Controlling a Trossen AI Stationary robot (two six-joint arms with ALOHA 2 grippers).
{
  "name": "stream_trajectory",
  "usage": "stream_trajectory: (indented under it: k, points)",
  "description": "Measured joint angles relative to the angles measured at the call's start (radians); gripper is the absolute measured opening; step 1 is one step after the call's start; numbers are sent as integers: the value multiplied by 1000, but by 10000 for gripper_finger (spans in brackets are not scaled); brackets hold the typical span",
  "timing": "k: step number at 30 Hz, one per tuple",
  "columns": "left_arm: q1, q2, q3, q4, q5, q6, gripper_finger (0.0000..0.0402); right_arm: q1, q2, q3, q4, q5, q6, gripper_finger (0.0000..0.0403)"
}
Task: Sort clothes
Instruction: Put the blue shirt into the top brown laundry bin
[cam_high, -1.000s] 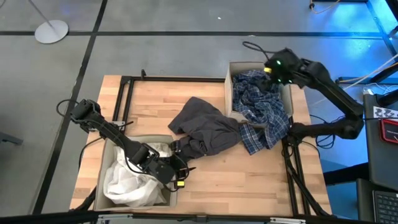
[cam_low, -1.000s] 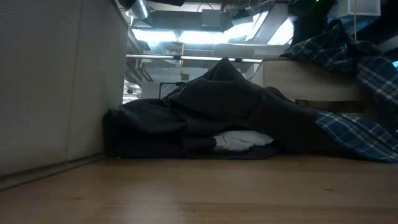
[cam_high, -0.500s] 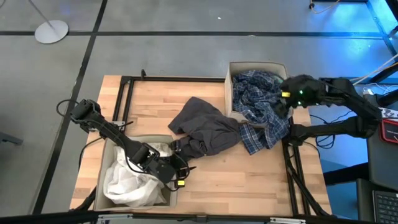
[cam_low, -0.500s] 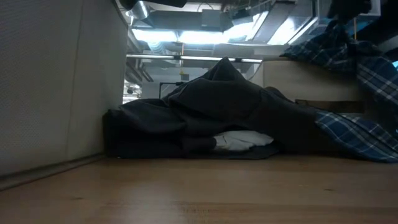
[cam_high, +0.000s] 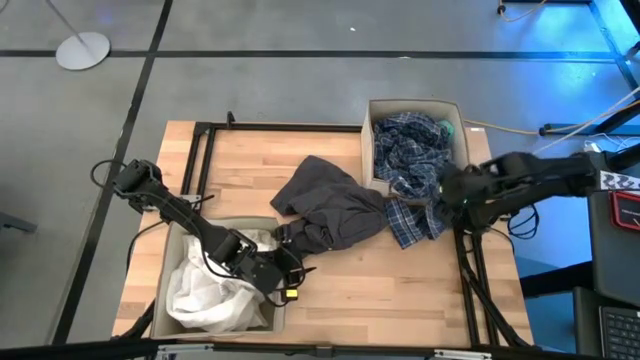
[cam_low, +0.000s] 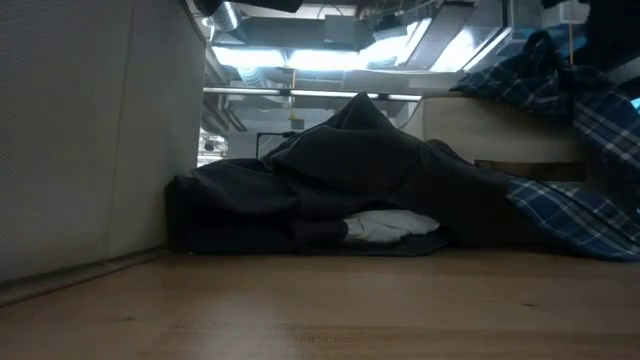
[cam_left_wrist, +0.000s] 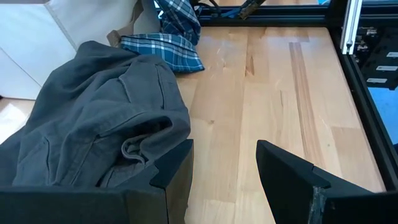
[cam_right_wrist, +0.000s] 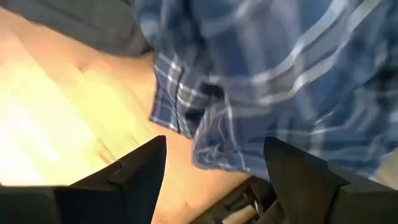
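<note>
Item: plaid shirt (cam_high: 420, 190), spilling from far-right bin (cam_high: 372, 140) onto worktop (cam_high: 400, 270), directly under your spread, empty right claw (cam_right_wrist: 214, 165); left arm farther.

What I see around the work area, apart from the sorting itself

I see a light wooden tabletop (cam_high: 340, 290) with a black metal frame (cam_high: 205, 150) along its edges. On it stand two beige fabric bins: one bin (cam_high: 372, 130) at the far right side, the other bin (cam_high: 170, 260) at the near left corner. The floor (cam_high: 250, 80) around is grey with dark lines, and a round white stand base (cam_high: 83, 49) rests on it at the far left. At the right edge I see cables (cam_high: 600, 120) and some equipment.
</note>
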Motion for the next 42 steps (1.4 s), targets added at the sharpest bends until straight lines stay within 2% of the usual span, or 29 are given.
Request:
stream_trajectory:
  k: [6,10,19,24,29,37,39,42]
  points:
    - [0,0,0,1,0,11,166,65,40,-107,-1,1,124,271]
    - [0,0,0,3,0,11,166,65,72,-180,-1,15,168,271]
    - [0,0,0,3,0,11,166,64,135,-341,0,182,219,271]
    - [0,0,0,3,0,11,166,65,143,-415,60,273,221,264]
    - [0,0,0,3,0,11,166,65,143,-455,125,335,219,204]
    - [0,0,0,3,0,11,166,65,143,-470,164,313,132,26]
    - [0,0,0,3,0,11,166,65,142,-470,166,296,113,10]
    - [0,0,0,3,0,11,166,65,142,-469,175,243,90,18]
